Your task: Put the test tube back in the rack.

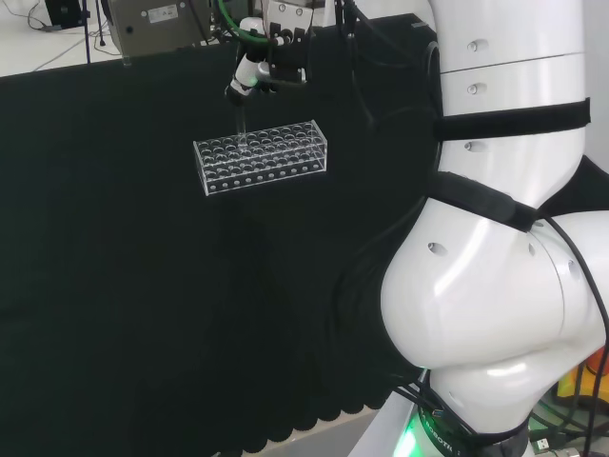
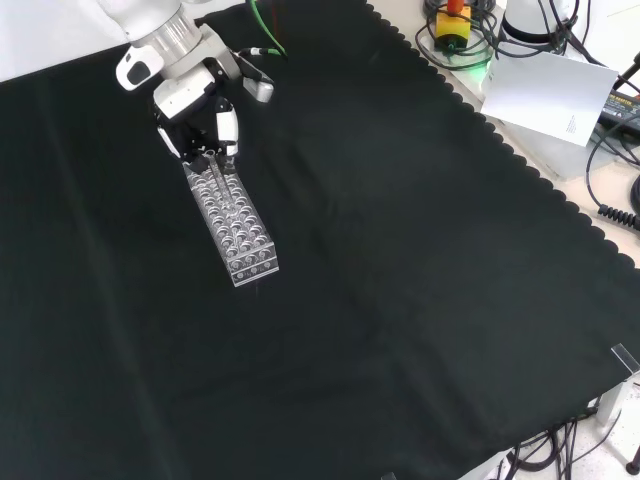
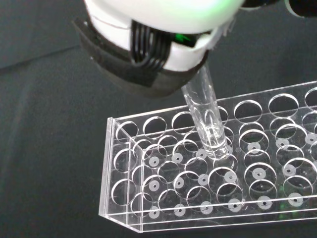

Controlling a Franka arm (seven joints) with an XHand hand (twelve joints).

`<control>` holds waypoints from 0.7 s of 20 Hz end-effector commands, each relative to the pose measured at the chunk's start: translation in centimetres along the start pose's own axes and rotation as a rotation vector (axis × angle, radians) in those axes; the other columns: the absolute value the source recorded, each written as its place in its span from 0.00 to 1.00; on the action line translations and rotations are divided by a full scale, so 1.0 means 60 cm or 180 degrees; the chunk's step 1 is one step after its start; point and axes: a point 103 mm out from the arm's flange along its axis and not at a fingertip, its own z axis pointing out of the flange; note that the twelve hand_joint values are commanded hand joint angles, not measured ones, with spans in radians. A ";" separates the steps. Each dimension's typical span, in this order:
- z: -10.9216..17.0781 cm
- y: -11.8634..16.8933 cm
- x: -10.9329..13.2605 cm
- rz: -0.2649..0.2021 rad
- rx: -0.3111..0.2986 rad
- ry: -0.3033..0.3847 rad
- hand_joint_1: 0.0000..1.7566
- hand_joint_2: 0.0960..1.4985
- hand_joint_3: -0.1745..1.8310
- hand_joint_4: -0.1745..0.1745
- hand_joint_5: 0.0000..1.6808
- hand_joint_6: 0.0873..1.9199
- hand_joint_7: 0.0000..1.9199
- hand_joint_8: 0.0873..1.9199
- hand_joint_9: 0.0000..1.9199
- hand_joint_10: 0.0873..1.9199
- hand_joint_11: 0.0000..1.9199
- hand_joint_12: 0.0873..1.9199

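The black and white hand is pinching a clear glass test tube, which is hanging tilted below its fingers with its tip meeting a hole in the clear plastic rack. That slant is risking the tube catching the hole's rim, I reckon, and nudging the rack.

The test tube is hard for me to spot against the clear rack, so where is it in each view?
Head view: the test tube hangs from the hand, over the rack's far edge.
Front view: the tube is below the hand, at the rack's upper end.
Wrist view: the tube slants down into the rack.
Shared landmark: the rack.
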 end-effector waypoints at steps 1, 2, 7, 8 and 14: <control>0.001 -0.001 0.000 0.0022 0.0023 0.0002 0.71 0.34 0.43 0.00 0.88 0.11 0.94 0.18 0.97 0.02 0.83 0.32; 0.003 0.000 -0.001 0.0027 0.0031 0.0003 0.71 0.34 0.43 0.00 0.88 0.11 0.94 0.18 0.97 0.02 0.83 0.32; 0.021 0.007 -0.008 0.0029 0.0072 0.0039 0.71 0.34 0.43 0.00 0.88 0.11 0.94 0.18 0.97 0.02 0.83 0.32; 0.023 0.008 -0.010 0.0022 0.0085 0.0049 0.71 0.34 0.43 0.00 0.88 0.11 0.94 0.18 0.97 0.02 0.83 0.32; 0.027 0.008 -0.010 0.0047 0.0101 0.0048 0.71 0.34 0.43 0.00 0.88 0.11 0.94 0.18 0.97 0.02 0.83 0.32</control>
